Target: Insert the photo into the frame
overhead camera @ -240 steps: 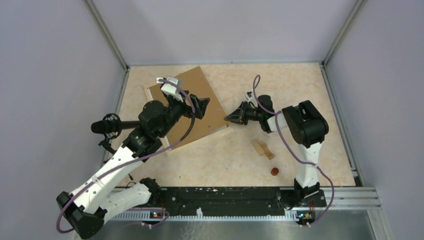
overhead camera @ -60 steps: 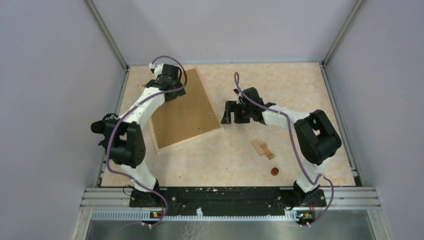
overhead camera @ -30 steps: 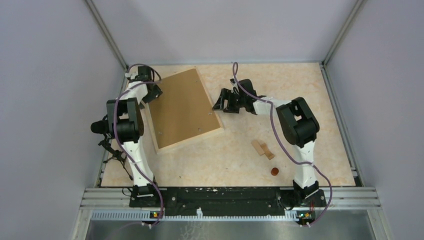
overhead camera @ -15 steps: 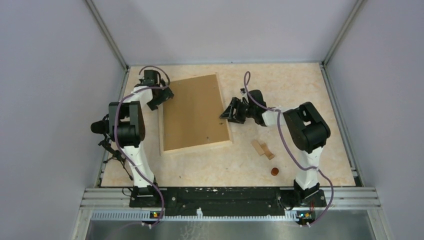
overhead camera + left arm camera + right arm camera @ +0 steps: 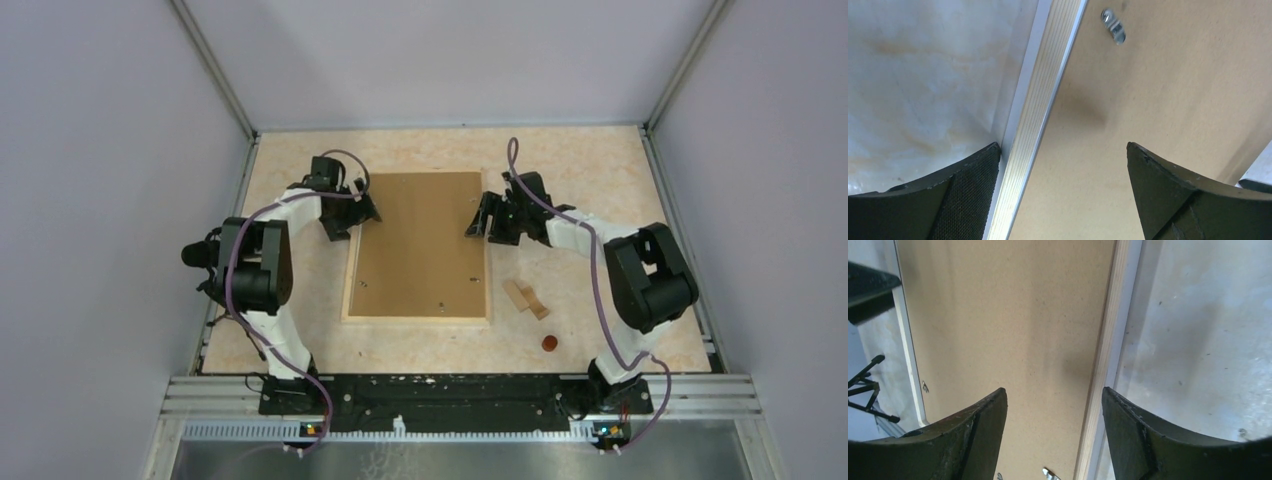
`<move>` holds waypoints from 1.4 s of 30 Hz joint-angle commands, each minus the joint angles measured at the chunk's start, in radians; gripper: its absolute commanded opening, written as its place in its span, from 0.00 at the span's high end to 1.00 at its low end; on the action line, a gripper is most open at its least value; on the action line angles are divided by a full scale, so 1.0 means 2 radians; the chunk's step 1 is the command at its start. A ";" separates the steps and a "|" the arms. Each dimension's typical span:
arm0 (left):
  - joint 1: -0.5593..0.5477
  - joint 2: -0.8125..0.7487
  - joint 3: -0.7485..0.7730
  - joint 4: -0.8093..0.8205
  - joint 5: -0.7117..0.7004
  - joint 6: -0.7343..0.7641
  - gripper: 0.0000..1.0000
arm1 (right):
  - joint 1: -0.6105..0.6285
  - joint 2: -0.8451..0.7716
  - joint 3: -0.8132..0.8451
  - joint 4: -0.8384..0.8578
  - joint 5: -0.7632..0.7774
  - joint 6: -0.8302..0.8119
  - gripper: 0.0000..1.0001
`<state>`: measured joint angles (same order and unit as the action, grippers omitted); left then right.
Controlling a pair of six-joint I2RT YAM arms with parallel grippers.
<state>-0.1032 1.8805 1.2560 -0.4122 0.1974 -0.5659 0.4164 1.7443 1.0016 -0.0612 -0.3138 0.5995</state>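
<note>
So the photo is lying brown back up inside the frame, pretty much in the centre of the counter. The left tool sits at the frame's upper left edge and the right tool at its upper right. Both are spread wide with nothing gripped, each straddling a side slat. Small wooden blocks sit near the frame's lower right.

A robotics lab cell: lilac-grey panel walls on aluminium posts enclose a beige marbled tabletop, black mounting rail at 6 o'clock.
</note>
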 commanded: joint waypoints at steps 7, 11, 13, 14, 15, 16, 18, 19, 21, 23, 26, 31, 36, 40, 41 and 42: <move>-0.001 -0.035 -0.029 -0.010 0.032 0.000 0.02 | -0.009 -0.031 0.054 -0.035 0.034 -0.028 0.33; -0.001 -0.036 -0.034 -0.004 0.044 -0.005 0.02 | -0.008 -0.016 0.057 -0.022 0.026 -0.024 0.39; -0.001 -0.039 -0.036 -0.001 0.044 -0.006 0.02 | -0.009 -0.011 0.058 -0.017 0.025 -0.023 0.41; -0.001 -0.040 -0.037 0.000 0.044 -0.006 0.02 | -0.010 -0.008 0.060 -0.014 0.021 -0.022 0.42; -0.001 -0.041 -0.038 0.001 0.044 -0.007 0.02 | -0.010 -0.005 0.060 -0.010 0.017 -0.023 0.43; -0.001 -0.040 -0.038 0.001 0.045 -0.007 0.01 | -0.011 -0.002 0.060 -0.008 0.015 -0.022 0.44; -0.001 -0.039 -0.038 0.001 0.046 -0.008 0.02 | -0.012 0.005 0.060 -0.004 0.014 -0.019 0.45; -0.001 -0.038 -0.038 0.001 0.047 -0.008 0.02 | -0.013 0.008 0.060 -0.003 0.014 -0.019 0.45; -0.001 -0.038 -0.038 0.001 0.047 -0.007 0.01 | -0.015 0.015 0.059 0.003 0.011 -0.017 0.45; -0.001 -0.039 -0.037 0.001 0.046 -0.008 0.02 | -0.018 0.022 0.055 0.015 -0.002 -0.011 0.45; 0.000 -0.038 -0.037 0.001 0.046 -0.007 0.02 | -0.024 0.035 0.050 0.027 -0.018 -0.004 0.46; 0.002 -0.035 -0.034 0.001 0.047 -0.003 0.01 | -0.033 0.049 0.046 0.044 -0.023 -0.001 0.46; 0.002 -0.029 -0.031 0.003 0.058 0.001 0.02 | -0.034 0.071 0.047 0.081 -0.066 0.001 0.46; 0.002 -0.026 -0.032 0.009 0.073 0.002 0.02 | -0.034 0.093 0.045 0.146 -0.158 -0.010 0.49; 0.002 -0.026 -0.031 0.011 0.075 0.003 0.02 | -0.034 0.096 0.042 0.163 -0.176 -0.015 0.50; 0.001 -0.026 -0.031 0.012 0.077 0.003 0.02 | -0.033 0.098 0.038 0.175 -0.184 -0.016 0.51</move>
<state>-0.0875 1.8374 1.1969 -0.4175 0.2565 -0.5541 0.3374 1.8942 1.0813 0.1188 -0.4976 0.5915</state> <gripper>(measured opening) 0.986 0.508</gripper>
